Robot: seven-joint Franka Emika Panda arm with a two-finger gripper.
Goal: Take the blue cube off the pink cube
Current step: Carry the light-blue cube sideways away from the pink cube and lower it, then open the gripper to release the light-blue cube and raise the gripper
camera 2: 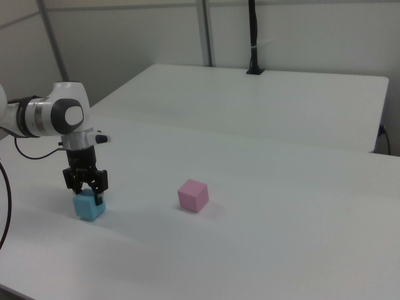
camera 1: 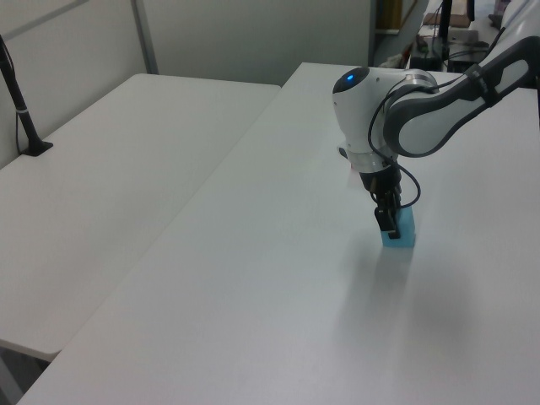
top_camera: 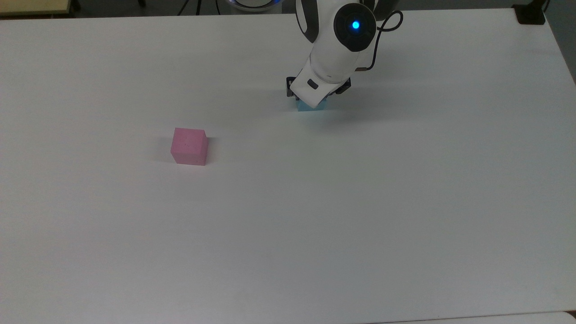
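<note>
Right view is showing the gripper point(camera 2: 85, 189) clamping the blue cube point(camera 2: 88, 207) from above, its dark fingers point(camera 2: 98, 194) pressing against opposite sides while the cube is sitting on the white table point(camera 2: 262, 244). The pink cube point(camera 2: 192, 195) is standing alone, well apart toward the right view's right, with bare tabletop lying between the two. A black post point(camera 2: 253, 36) is rising from a second table point(camera 2: 294, 100) behind. From the top view, the white wrist is covering most of the blue cube point(top_camera: 311, 107), leaving a sliver showing.
</note>
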